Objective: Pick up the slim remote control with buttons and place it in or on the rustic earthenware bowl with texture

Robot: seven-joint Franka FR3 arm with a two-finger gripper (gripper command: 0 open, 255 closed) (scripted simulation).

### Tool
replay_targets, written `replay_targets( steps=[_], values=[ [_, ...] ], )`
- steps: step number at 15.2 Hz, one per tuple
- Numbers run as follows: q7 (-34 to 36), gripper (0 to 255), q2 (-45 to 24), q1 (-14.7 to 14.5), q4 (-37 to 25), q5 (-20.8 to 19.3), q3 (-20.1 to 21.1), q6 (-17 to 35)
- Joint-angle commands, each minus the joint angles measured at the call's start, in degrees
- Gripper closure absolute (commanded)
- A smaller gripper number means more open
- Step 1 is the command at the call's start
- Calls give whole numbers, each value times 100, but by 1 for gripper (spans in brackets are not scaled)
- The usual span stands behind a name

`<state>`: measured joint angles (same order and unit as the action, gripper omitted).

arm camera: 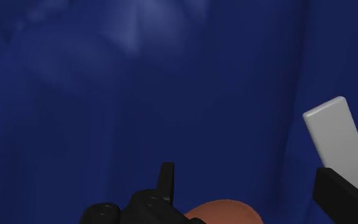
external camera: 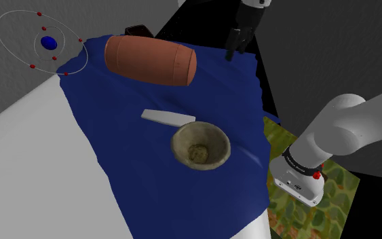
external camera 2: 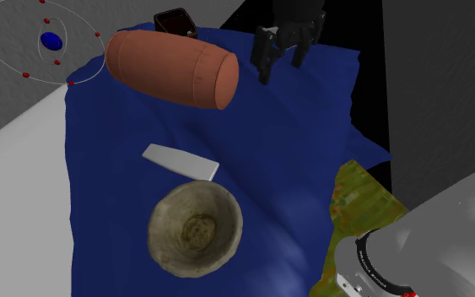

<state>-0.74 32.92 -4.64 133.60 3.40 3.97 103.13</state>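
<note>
0% done: slim flat pale-grey remote (external camera: 169, 118) lies on blue cloth (external camera: 216, 88) just beside rough tan round bowl (external camera: 180, 151), not in it. Black gripper (external camera 2: 281, 69) w/ fingers apart, empty, well apart from bowl. Grasp, lift & place all left.

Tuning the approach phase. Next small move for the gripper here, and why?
Probably shift the open gripper sideways until it is over the pale flat remote, staying high. The gripper hangs empty above the blue cloth near the end of the brown barrel, while the remote lies flat on the cloth beside the tan bowl, well apart from the gripper.
</note>
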Motion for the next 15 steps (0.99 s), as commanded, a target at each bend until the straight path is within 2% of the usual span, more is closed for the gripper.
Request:
replay_targets(
  steps=[1, 8, 15],
  values=[
    [-17, 0, -324, -128, -58, 45, 152, 255],
    [-128, 0, -1352, -492, -206, 70, 616, 1071],
    [-150, 0, -2469, -816, -547, -105, 1078, 1762]
  ],
)
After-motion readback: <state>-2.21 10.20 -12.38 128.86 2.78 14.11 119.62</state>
